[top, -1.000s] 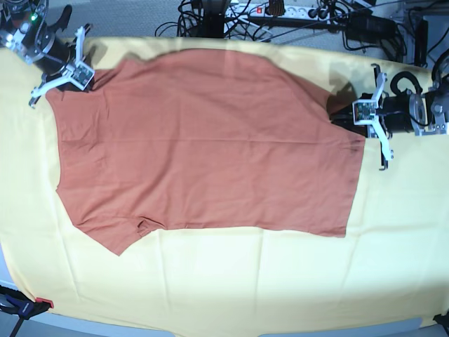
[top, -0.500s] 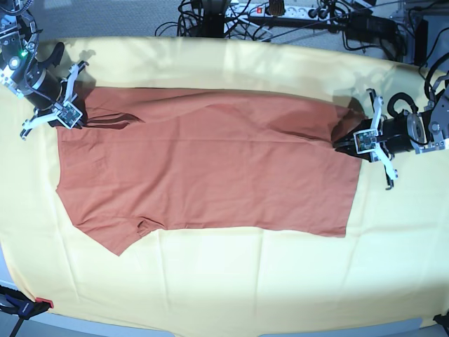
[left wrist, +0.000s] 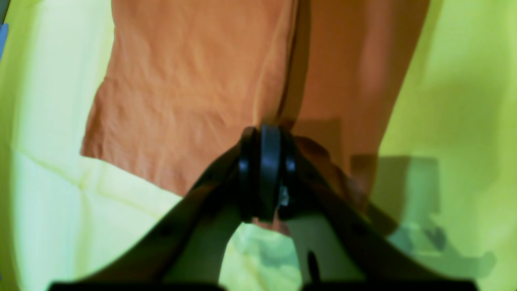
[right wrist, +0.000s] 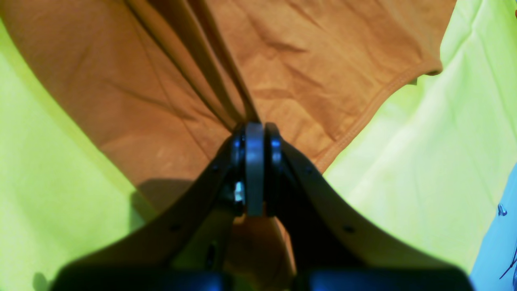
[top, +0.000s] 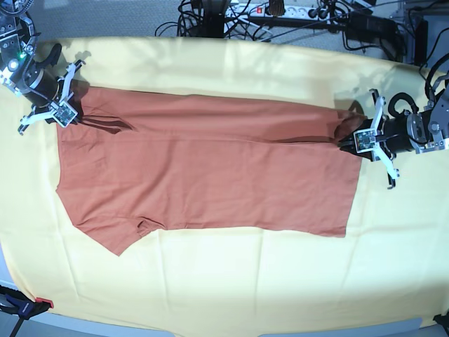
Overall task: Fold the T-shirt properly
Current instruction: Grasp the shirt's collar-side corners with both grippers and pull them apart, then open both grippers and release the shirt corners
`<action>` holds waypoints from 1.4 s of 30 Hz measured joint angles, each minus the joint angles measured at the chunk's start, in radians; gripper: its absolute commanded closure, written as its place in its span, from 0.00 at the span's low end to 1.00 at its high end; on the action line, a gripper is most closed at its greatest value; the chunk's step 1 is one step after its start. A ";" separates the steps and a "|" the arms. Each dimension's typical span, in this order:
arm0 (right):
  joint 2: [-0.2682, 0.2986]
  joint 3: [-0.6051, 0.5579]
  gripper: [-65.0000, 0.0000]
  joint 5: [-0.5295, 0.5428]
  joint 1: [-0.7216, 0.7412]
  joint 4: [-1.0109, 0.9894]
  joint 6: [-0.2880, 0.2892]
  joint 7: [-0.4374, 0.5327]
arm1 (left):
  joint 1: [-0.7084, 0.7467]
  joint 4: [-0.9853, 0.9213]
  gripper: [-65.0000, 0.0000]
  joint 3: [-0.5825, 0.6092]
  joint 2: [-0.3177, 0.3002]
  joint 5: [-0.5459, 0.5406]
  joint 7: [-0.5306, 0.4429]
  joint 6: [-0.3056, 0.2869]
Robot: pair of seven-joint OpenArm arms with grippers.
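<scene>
Your work surface is a table draped in a pale yellow cloth (top: 231,281), with a tangle of black cables (top: 295,17) and a power strip beyond its far edge at 12 o'clock. The T-shirt (top: 210,175) lies across the middle of that cloth, rust-orange, its upper part drawn into a long band with a crease running from 9 to 3 o'clock. One sleeve (top: 116,235) juts out toward 7 o'clock.

Your left gripper (top: 349,142) sits at the shirt's 3 o'clock corner, clenched on the fabric edge; in its wrist view the pads (left wrist: 270,169) are pressed together with orange cloth pinched between them. Your right gripper (top: 69,114) is at the 10 o'clock corner, likewise clamped on the shirt, and tight folds fan away from its pads (right wrist: 254,169) in the wrist view. A stitched hem (right wrist: 375,101) shows there toward 2 o'clock.
</scene>
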 measured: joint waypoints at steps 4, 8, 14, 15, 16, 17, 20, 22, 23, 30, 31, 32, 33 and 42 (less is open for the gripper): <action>0.000 0.000 1.00 0.000 0.000 0.000 0.000 0.000 | 0.000 -0.001 1.00 0.000 0.002 -0.001 0.058 0.000; -0.006 0.000 1.00 0.000 0.002 0.000 -0.006 0.025 | 0.000 -0.001 1.00 0.000 0.003 -0.023 0.058 0.000; -0.006 0.000 1.00 0.000 0.012 -0.001 -0.051 0.043 | 0.000 -0.001 1.00 0.000 0.027 -0.024 0.058 0.140; -0.008 0.000 1.00 0.000 0.019 -0.003 -0.051 0.044 | 0.000 -0.001 1.00 0.000 0.030 -0.024 0.059 0.140; -0.013 0.000 1.00 0.000 0.027 -0.004 -0.052 0.043 | 0.000 -0.001 1.00 0.000 0.035 -0.023 0.060 0.140; -0.018 0.000 1.00 0.000 0.038 -0.005 -0.051 0.043 | 0.001 -0.001 1.00 0.000 0.041 -0.023 0.064 0.140; -0.023 0.000 1.00 0.000 0.056 -0.005 -0.045 0.044 | 0.000 -0.001 1.00 0.000 0.056 -0.023 0.066 0.141; -0.023 0.000 1.00 0.000 0.058 -0.005 -0.039 0.039 | 0.001 -0.001 1.00 0.000 0.057 -0.023 0.066 0.140; -0.023 0.000 1.00 0.000 0.058 -0.005 -0.030 0.032 | 0.000 -0.001 1.00 0.000 0.057 -0.023 0.065 0.140; -0.022 0.000 0.53 -0.016 0.071 -0.005 -0.019 0.024 | -0.009 -0.001 0.42 0.000 0.056 0.015 0.066 0.140; -0.022 -0.002 0.51 -0.015 0.083 -0.005 -0.010 0.016 | -0.015 -0.001 0.42 0.000 0.051 0.014 0.066 0.139; -0.022 -0.002 0.51 -0.015 0.096 -0.005 -0.010 0.006 | -0.026 -0.001 0.42 0.000 0.045 0.013 0.063 0.135; -0.021 -0.002 0.51 -0.015 0.109 -0.003 -0.010 -0.008 | -0.035 0.000 0.42 0.000 0.034 0.014 0.064 0.138; 0.016 -0.002 0.52 0.106 0.113 0.128 0.220 -0.223 | -0.097 0.058 0.43 0.000 -0.103 -0.132 0.063 -0.007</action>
